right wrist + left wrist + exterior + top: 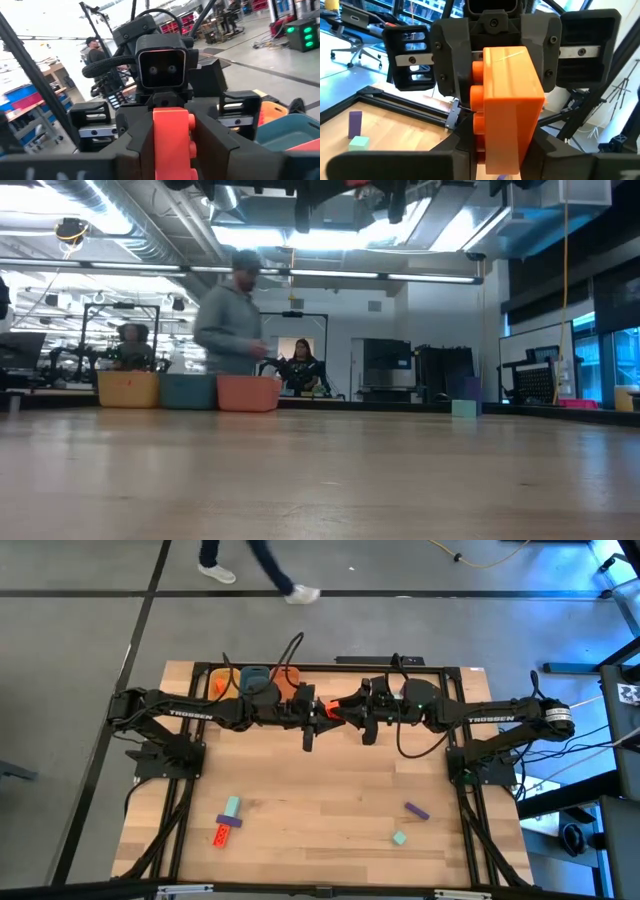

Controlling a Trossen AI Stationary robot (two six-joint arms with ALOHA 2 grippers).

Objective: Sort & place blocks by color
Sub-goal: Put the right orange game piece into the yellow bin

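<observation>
Overhead, your two grippers meet nose to nose above the far middle of the table, both arms reaching inward from the sides. The left gripper (pixel 310 720) and the right gripper (pixel 362 712) face each other with an orange-red block (pixel 333 709) between them. In the left wrist view that block (pixel 507 107) fills the frame: a studded plastic brick, smooth-sided, with round studs down one face, sitting between the left arm's own dark fingers, and the right gripper's body sits directly behind it. In the right wrist view the same block (pixel 172 140) stands between the right arm's fingers, with the left wrist camera housing just beyond. The left gripper is closed on the block, and the right gripper is opening to let it go.

Behind the left forearm, at the table's far edge, you have three rounded tubs in a row: a yellow tub (pixel 128 389), a blue tub (pixel 188 391) and an orange tub (pixel 248 393).

Loose blocks lie well apart from the grippers on the near part of the pale wood table (pixel 320 800). Near left: a mint-teal bar (pixel 231 807), a purple bar (pixel 229 822) touching it, and an orange-red bar (pixel 220 834) just beside. Near right: a purple bar (pixel 416 810) and a mint-teal cube (pixel 399 838).

A person (pixel 228 325) stands beyond the tubs.
</observation>
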